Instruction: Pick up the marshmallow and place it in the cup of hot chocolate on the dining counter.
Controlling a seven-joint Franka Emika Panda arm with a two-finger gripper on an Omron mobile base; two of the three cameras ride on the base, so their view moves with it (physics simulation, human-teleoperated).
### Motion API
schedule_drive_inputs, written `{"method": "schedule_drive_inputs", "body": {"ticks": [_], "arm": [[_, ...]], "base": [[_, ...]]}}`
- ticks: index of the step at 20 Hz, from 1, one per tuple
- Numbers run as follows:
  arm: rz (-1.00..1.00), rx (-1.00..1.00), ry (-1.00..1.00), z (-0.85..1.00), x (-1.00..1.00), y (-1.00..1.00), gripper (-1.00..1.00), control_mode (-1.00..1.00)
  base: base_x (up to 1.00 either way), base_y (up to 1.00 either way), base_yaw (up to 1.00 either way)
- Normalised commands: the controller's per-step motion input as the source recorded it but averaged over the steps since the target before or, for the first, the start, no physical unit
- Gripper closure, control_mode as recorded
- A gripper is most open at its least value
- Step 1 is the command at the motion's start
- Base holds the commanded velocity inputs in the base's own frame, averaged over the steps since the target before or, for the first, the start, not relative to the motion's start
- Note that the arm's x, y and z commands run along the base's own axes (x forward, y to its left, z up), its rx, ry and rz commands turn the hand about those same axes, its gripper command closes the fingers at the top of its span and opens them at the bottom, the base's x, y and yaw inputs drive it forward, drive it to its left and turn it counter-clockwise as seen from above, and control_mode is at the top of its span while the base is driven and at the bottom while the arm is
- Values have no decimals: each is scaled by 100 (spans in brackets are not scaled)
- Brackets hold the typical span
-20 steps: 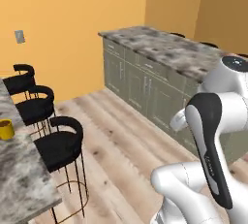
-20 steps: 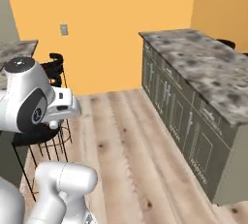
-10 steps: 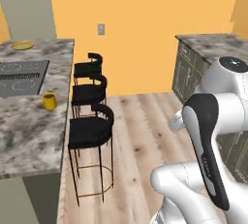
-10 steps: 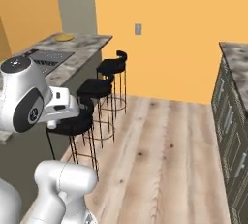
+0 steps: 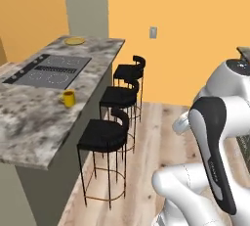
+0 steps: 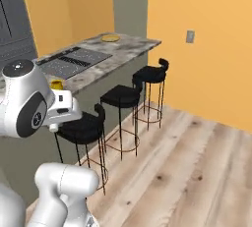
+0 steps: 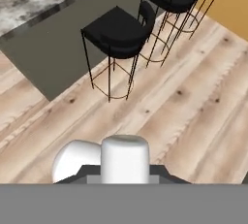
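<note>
1. the yellow cup of hot chocolate [image 5: 69, 98] sits on the dining counter [image 5: 34, 122], far left of the arm.
2. the marshmallow [image 7: 124, 159] is squeezed in the gripper's shut jaws.
3. the black stools [image 5: 105, 137] stand between; a bump could knock it loose.

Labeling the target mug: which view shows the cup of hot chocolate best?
Left base view: the cup of hot chocolate stands in full sight on the dining counter, handle visible, beside the cooktop. In the right base view it is partly hidden behind the arm. The hand view looks down at stools and floor.
</note>
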Motion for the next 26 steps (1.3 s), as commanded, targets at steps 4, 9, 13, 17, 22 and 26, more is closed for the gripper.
{"method": "schedule_drive_inputs", "body": {"ticks": [4, 9, 13, 17, 22, 26], "arm": [[0, 0, 0, 0, 0, 0, 100, 100], [0, 0, 0, 0, 0, 0, 100, 100], [0, 0, 0, 0, 0, 0, 100, 100], [0, 0, 0, 0, 0, 0, 100, 100], [0, 0, 0, 0, 0, 0, 100, 100], [0, 0, 0, 0, 0, 0, 100, 100]], "base": [[90, -24, 52], [18, -4, 83], [1, -7, 95], [43, -77, 60], [5, -100, 43], [35, -100, 37]]}}
